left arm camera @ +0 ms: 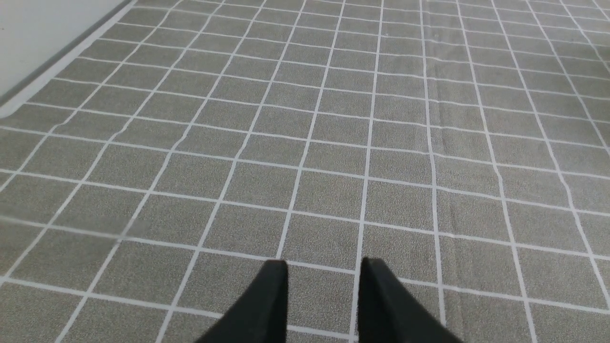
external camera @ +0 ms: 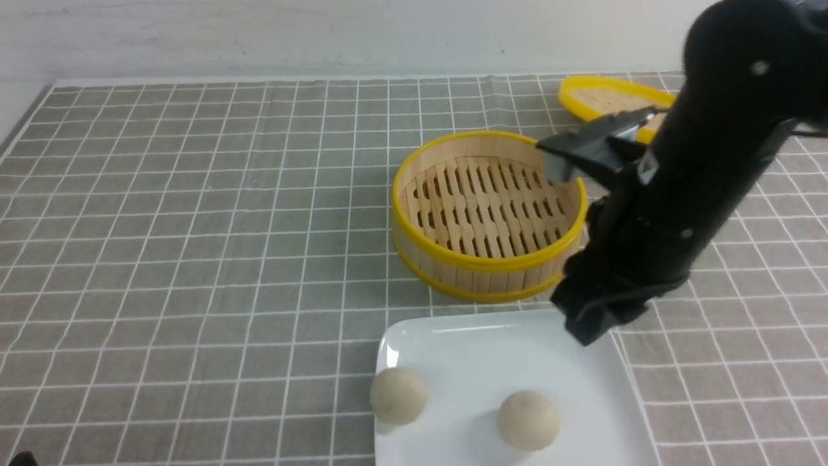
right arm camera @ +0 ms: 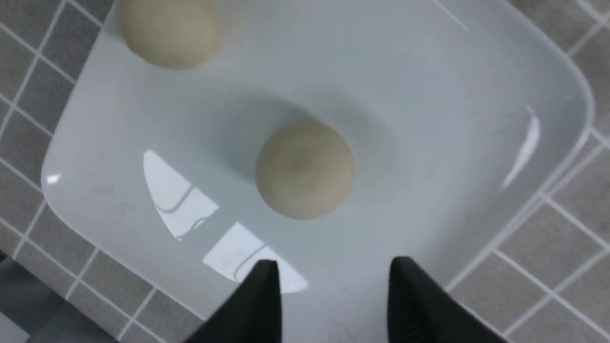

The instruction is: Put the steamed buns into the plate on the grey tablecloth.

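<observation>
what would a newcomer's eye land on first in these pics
Probably the bulky black right arm looming on the right, its empty hand open above the white plate. Next, the two pale buns on that plate, one near the middle and one at its left rim, and behind it the empty yellow-rimmed steamer basket.

The plate runs off the front view's bottom edge. The right arm covers its far right corner, part of the rim of the steamer basket and some of the lid. In the right wrist view one steamed bun (the one beside the plate's rim) is cut by the frame's edge.
</observation>
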You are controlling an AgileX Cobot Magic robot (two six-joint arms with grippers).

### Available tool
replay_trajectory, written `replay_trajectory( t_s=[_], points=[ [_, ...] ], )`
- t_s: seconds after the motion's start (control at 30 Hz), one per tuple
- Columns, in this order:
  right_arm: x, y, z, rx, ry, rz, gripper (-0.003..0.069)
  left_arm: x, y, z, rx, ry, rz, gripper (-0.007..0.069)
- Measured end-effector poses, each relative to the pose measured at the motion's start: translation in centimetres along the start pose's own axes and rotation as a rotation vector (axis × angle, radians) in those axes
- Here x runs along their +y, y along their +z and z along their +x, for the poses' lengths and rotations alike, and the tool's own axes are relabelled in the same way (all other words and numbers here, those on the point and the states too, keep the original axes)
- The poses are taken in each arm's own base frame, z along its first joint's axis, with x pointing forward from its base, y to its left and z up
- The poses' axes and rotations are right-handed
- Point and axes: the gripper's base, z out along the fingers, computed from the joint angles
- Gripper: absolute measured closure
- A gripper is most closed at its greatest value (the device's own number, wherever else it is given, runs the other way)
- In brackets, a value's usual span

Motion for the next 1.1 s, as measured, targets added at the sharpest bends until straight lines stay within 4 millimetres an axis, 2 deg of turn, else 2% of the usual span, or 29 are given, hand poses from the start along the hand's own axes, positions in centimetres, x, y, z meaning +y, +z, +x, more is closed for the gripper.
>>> replay_trajectory(
  t_s=[0.03, 0.1, 0.17, 0.27, 0.3, 0.37, 0.4, 0.43, 0.47, 0.5, 0.63, 0.7, 0.77, 0.9, 1.1],
  points=[
    [0.0, -1.6, 0.6, -0.041, 0.000, 0.023, 0.0504, 0.0, 0.0, 0.0, 0.000, 0.000, 0.000, 0.0384],
    [0.2, -3.8, 1.8, -0.102, -0.004, 0.042, 0.0609, 0.0, 0.0, 0.0, 0.000, 0.000, -0.001, 0.0384],
    [0.4, -5.7, 3.7, -0.150, 0.001, 0.064, 0.0669, 0.0, 0.0, 0.0, 0.000, 0.000, -0.001, 0.0384],
    [0.7, -8.5, 7.4, -0.227, 0.007, 0.101, 0.0673, 0.0, 0.0, 0.0, 0.000, 0.000, -0.001, 0.0384],
    [0.6, -8.4, 7.7, -0.225, 0.009, 0.106, 0.0673, 0.0, 0.0, 0.0, 0.000, 0.000, -0.001, 0.0384],
    [0.7, -10.1, 11.7, -0.296, 0.028, 0.139, 0.0673, 0.0, 0.0, 0.0, 0.000, 0.000, -0.001, 0.0384],
    [0.8, -10.5, 12.4, -0.317, 0.027, 0.146, 0.0673, 0.0, 0.0, 0.0, 0.000, 0.000, -0.001, 0.0384],
    [0.7, -10.9, 13.7, -0.355, 0.037, 0.157, 0.0673, 0.0, 0.0, 0.0, 0.000, 0.000, -0.001, 0.0384],
    [0.5, -11.2, 16.2, -0.458, 0.065, 0.181, 0.0673, 0.0, 0.0, 0.0, 0.000, 0.000, -0.001, 0.0384],
    [0.6, -11.5, 16.8, -0.488, 0.068, 0.178, 0.0673, 0.0, 0.0, 0.0, 0.000, 0.000, -0.001, 0.0384],
    [0.4, -10.5, 22.2, -0.921, 0.124, 0.129, 0.0672, 0.0, 0.0, 0.0, 0.000, 0.000, -0.001, 0.0384],
    [0.2, -9.1, 23.7, -1.108, 0.116, 0.089, 0.0671, 0.0, 0.0, 0.0, 0.000, 0.000, -0.001, 0.0384],
    [-0.1, -7.3, 24.3, -1.193, 0.109, 0.070, 0.0670, 0.0, 0.0, 0.0, 0.000, 0.000, -0.001, 0.0384],
    [-0.5, -5.1, 24.5, -1.222, 0.105, 0.063, 0.0669, 0.0, 0.0, 0.0, 0.000, 0.000, -0.001, 0.0384],
    [-0.6, -4.5, 24.5, -1.203, 0.108, 0.065, 0.0666, 0.0, 0.0, 0.0, 0.000, 0.000, -0.001, 0.0384]
  ],
)
